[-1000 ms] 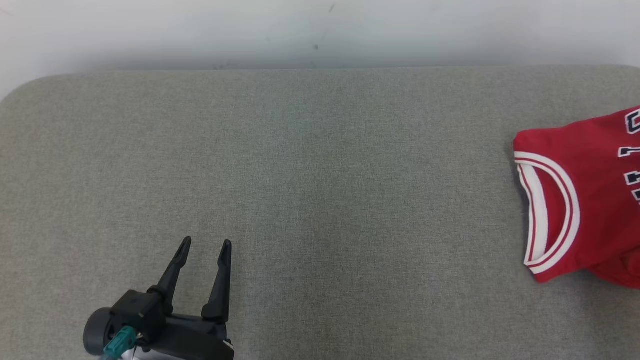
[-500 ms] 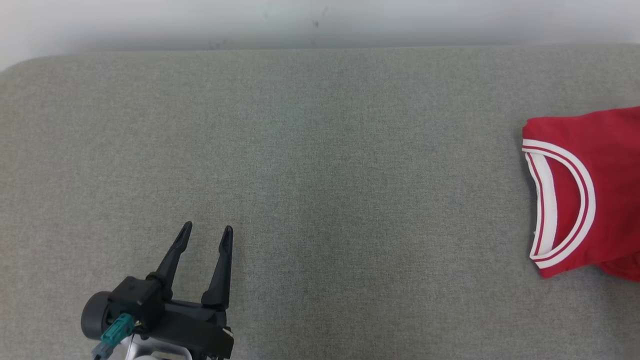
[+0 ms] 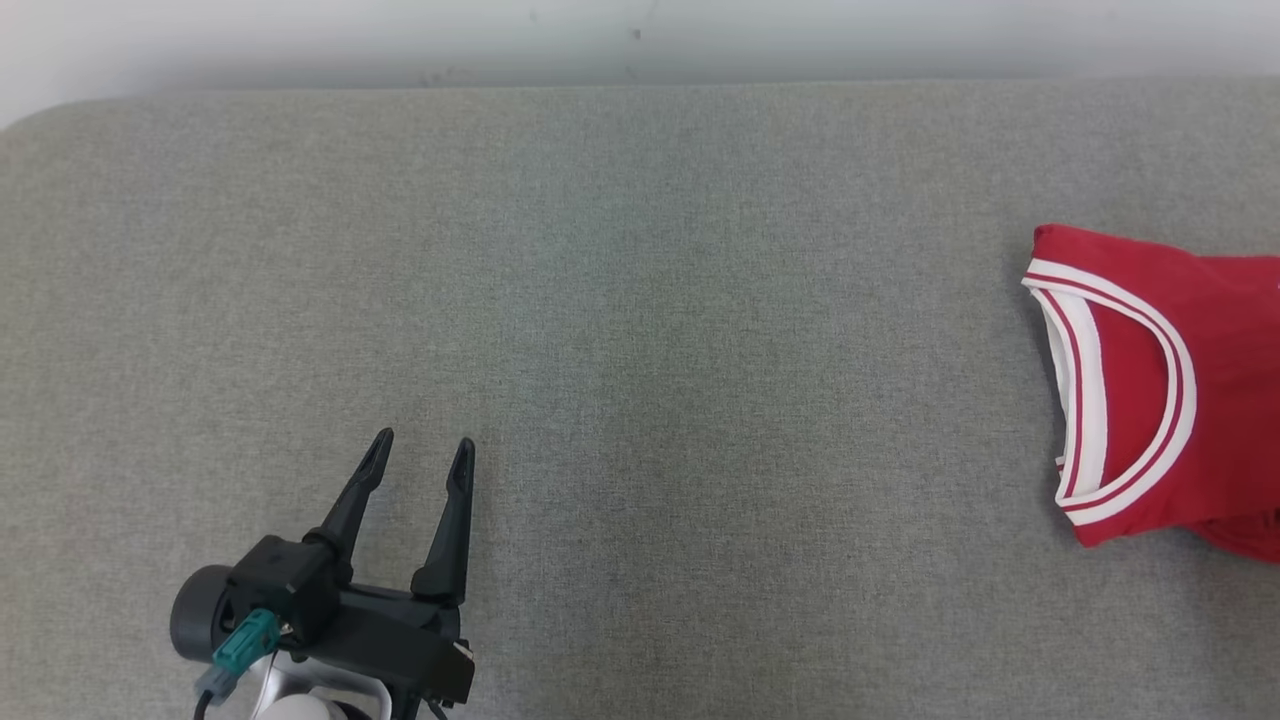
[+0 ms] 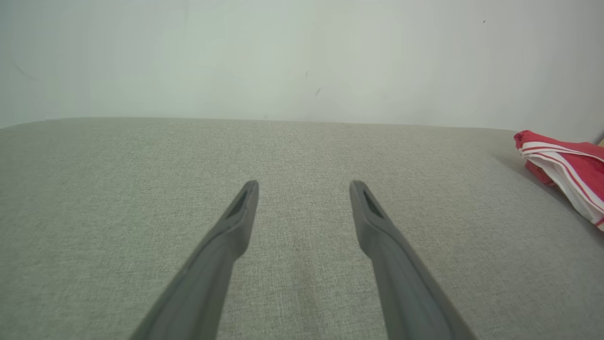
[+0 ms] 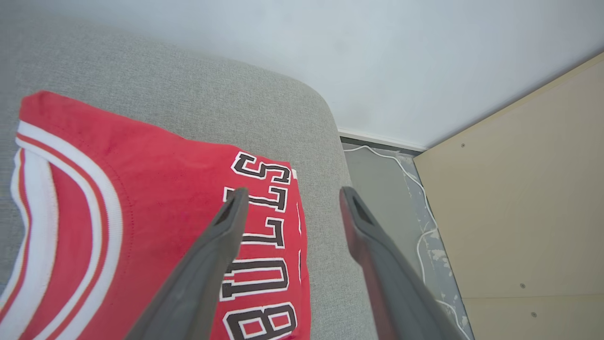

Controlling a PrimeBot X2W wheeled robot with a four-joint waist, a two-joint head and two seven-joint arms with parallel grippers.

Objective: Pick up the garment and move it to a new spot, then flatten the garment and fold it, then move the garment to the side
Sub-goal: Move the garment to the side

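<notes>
Nearest the camera in the head view, at 7 o'clock, the left claw (image 3: 423, 447) hovers over the grey fabric bench (image 3: 640, 350), its two dark fingers released and spread with nothing between them. The left wrist view shows that same claw (image 4: 304, 186) agape above bare cloth, tips pointing toward 12 o'clock.

Farther out, at 3 o'clock and cut off by the frame's edge, the red basketball jersey (image 3: 1230, 330) lies folded on the bench, its white-and-red striped neckline facing 9 o'clock, well apart from the left claw. From the left wrist, the jersey (image 4: 575, 165) shows as a low red bundle at 3 o'clock.

The right wrist view has the right claw (image 5: 293, 193) released too, fingers wide apart and poised above the jersey (image 5: 155, 189) where its black, white-edged lettering meets the folded edge; whether a fingertip touches the cloth cannot be told. The garment sits near the bench's rounded corner (image 5: 302, 108).

Beyond, at 12 o'clock, stands a pale wall (image 3: 640, 30); at 3 o'clock past the corner are grey floor (image 5: 377, 189) and a beige wooden panel (image 5: 519, 212).
</notes>
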